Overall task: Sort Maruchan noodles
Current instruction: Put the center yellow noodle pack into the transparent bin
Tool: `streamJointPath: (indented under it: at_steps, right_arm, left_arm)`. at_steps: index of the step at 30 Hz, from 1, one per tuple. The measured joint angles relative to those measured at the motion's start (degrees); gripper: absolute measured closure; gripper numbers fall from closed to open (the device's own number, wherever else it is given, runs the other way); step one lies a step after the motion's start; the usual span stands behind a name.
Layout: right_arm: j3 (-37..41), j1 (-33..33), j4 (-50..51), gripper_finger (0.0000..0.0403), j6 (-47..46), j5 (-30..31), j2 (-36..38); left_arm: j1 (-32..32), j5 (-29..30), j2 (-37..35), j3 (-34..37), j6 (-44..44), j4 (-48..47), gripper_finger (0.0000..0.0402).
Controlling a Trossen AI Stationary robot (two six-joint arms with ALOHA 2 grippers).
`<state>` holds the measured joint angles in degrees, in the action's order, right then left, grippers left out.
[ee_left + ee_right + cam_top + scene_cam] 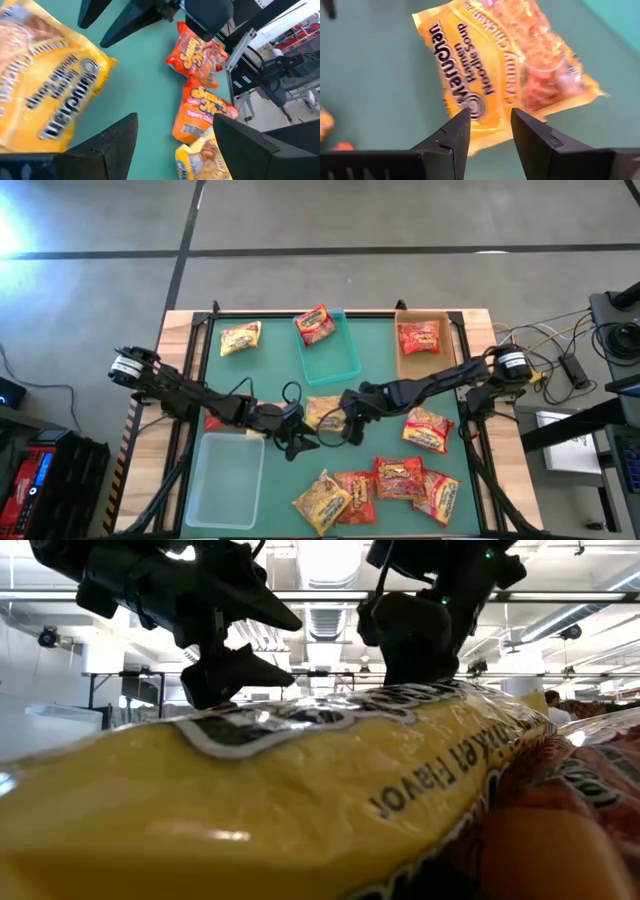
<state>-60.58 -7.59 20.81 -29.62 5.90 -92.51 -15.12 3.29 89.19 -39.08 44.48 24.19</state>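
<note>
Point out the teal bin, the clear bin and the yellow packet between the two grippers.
teal bin (pixel 341 365): high view, bare floor of the bin below its packet.
clear bin (pixel 225 480): high view, middle of its floor.
yellow packet (pixel 485 70): right wrist view, centre of the wrapper.

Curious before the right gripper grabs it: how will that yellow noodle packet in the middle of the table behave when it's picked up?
The yellow noodle packet looks glossy, so it may slip between the right gripper's partly open fingers. Its crinkly edges would probably flex. Lying flat, it shouldn't roll.
</note>
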Motion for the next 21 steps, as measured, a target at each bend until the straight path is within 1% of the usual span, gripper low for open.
streamJointPath:
  at_steps: [3,6,8,15,21]
  right_arm:
    - [0.04,-0.03,-0.28,0.0271,5.24,1.38,1.12]
    - [0.28,-0.03,-0.28,0.0271,8.83,5.64,0.35]
    - [0.70,0.32,0.05,0.0271,10.60,7.45,-1.02]
    - [1.40,1.00,-3.52,0.0271,13.09,7.69,-7.01]
    - [1.38,0.95,-4.20,0.0271,13.00,8.10,-11.34]
  left_arm:
    - [0.78,3.12,-0.02,0.02,-0.43,-1.76,0.0159]
    - [1.76,6.16,-0.03,0.24,-0.46,-3.13,0.0159]
    - [2.46,7.09,-0.04,0.34,-0.45,-5.06,0.0159]
    - [4.88,8.19,-0.04,0.68,-0.45,-11.61,0.0159]
    - [6.64,8.17,-0.04,2.47,0.14,-12.77,0.0159]
